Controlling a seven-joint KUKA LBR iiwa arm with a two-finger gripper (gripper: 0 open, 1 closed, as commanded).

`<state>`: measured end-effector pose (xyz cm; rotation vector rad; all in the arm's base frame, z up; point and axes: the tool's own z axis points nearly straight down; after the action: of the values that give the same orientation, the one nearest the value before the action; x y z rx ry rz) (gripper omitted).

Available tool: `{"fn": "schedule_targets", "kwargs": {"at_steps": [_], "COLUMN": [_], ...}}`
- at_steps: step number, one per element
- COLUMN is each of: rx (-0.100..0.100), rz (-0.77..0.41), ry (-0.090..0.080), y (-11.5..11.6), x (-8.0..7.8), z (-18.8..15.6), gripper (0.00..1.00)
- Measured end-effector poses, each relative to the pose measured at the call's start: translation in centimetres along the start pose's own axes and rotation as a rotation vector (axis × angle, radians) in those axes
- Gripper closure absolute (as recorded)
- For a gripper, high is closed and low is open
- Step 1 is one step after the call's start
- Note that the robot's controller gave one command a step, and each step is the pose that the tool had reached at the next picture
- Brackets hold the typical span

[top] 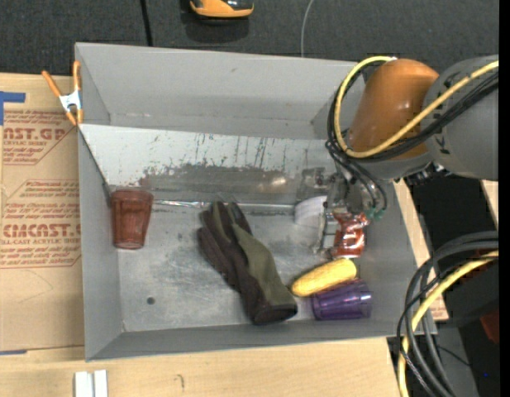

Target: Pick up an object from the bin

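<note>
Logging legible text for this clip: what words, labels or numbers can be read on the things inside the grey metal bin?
Red-and-silver crinkled packet: any print too blurred to read.
Dark fabric glove, yellow toy corn cob, purple plastic cup, reddish-brown plastic cup: no text seen.

A grey rounded arm (pixel 474 131) wears a glossy orange cover (pixel 391 106), looped by yellow and black cables (pixel 340 106).
</note>
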<state>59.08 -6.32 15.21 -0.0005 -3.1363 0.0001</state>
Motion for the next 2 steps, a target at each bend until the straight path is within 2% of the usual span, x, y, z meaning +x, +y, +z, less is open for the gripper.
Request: {"fn": "schedule_targets", "kwargs": {"at_steps": [1,2], "rx": [0.001,0.002], "rz": [-0.001,-0.077], "ry": [-0.007,-0.012], "y": [0.0,3.1], "x": [-0.2,0.4], "z": [-0.5,4.2], "gripper": [0.00,0.00]}}
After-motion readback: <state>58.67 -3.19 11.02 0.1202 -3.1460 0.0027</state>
